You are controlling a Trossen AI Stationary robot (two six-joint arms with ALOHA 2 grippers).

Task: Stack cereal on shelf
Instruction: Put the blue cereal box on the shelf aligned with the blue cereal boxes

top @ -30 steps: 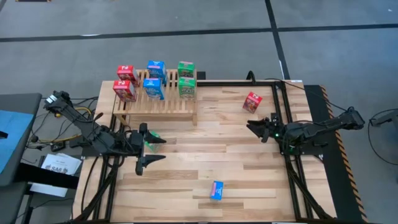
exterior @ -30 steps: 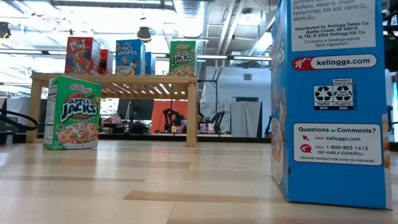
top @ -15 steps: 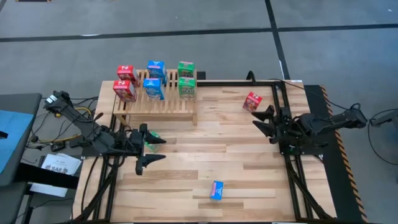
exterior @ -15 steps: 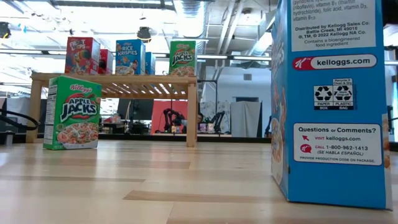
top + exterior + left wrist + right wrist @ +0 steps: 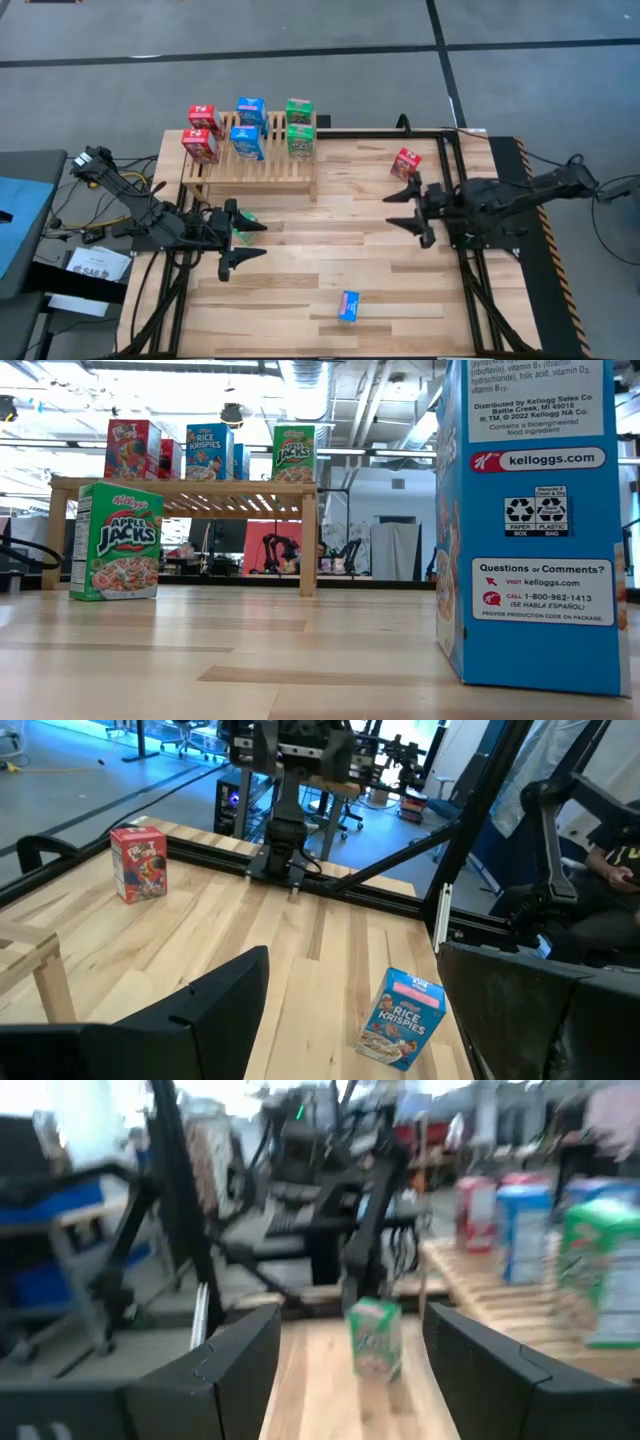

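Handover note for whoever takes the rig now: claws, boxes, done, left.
Left claw: open, empty, high over the table's left side, a green box standing on the table below it.
Right claw: open, empty, over the table's right side, near the red box.
Shelf: six boxes on it, two red, two blue, two green.
On the table: green box by the left claw, red box at far right, blue box near the front edge.
Done: six shelved. Left: three loose boxes.
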